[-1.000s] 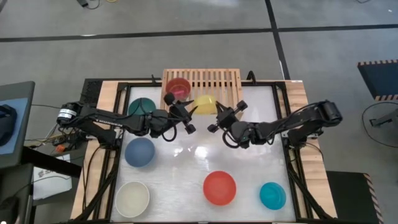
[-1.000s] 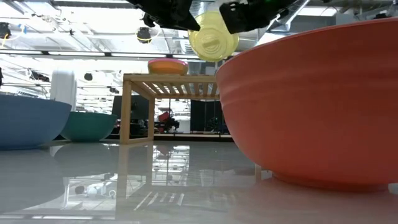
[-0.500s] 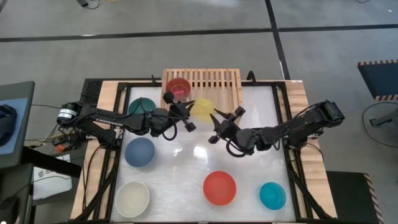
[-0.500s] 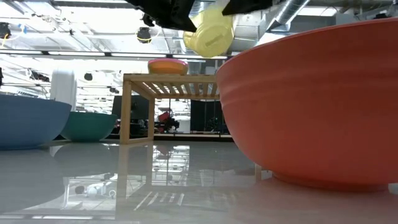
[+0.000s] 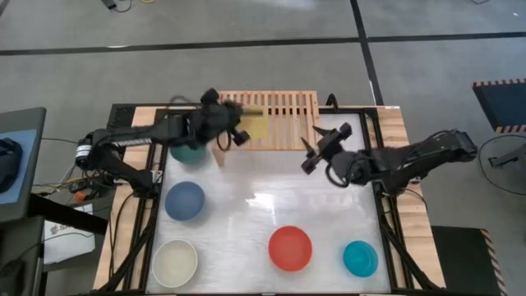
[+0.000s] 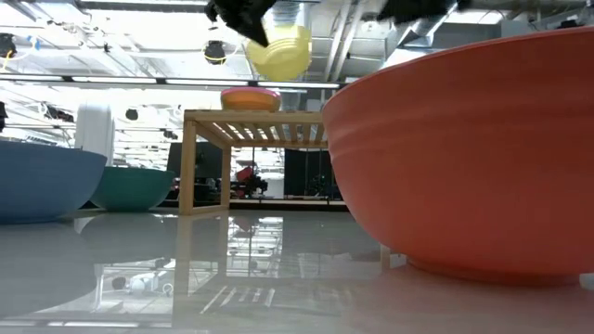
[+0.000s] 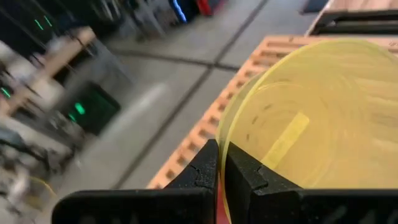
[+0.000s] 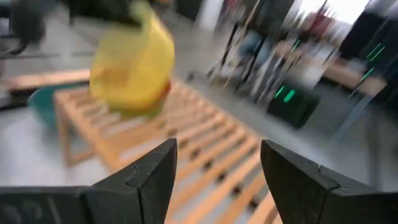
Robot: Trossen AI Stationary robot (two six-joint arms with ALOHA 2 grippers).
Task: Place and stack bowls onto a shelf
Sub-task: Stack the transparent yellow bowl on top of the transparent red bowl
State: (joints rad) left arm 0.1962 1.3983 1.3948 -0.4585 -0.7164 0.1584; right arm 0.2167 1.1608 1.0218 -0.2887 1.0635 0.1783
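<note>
My left gripper (image 5: 234, 131) is pinched tight on the rim of the yellow bowl (image 5: 253, 124), holding it in the air over the left end of the shelf (image 5: 283, 120). From above, my arm covers that end of the shelf; the low view instead shows a red bowl (image 6: 251, 97) sitting on the slats there, with the yellow one tilted well above it and not touching. My left wrist view shows what neither gives: my two dark fingers (image 7: 205, 171) closed on the bowl's thin edge.

My right gripper (image 5: 319, 148) stands with its fingers spread wide and empty, just off the shelf's right end.

I can read no writing anywhere; a pale strip inside the yellow bowl is too blurred to tell.

The shelf's middle and right slats lie bare. On the table (image 5: 246, 205) the navy bowl (image 5: 184, 201), cream bowl (image 5: 175, 262), orange-red bowl (image 5: 290, 248) and teal bowl (image 5: 360, 258) sit well apart near the front and left edges, and a dark green bowl (image 5: 191, 151) peeks from under my left arm.
</note>
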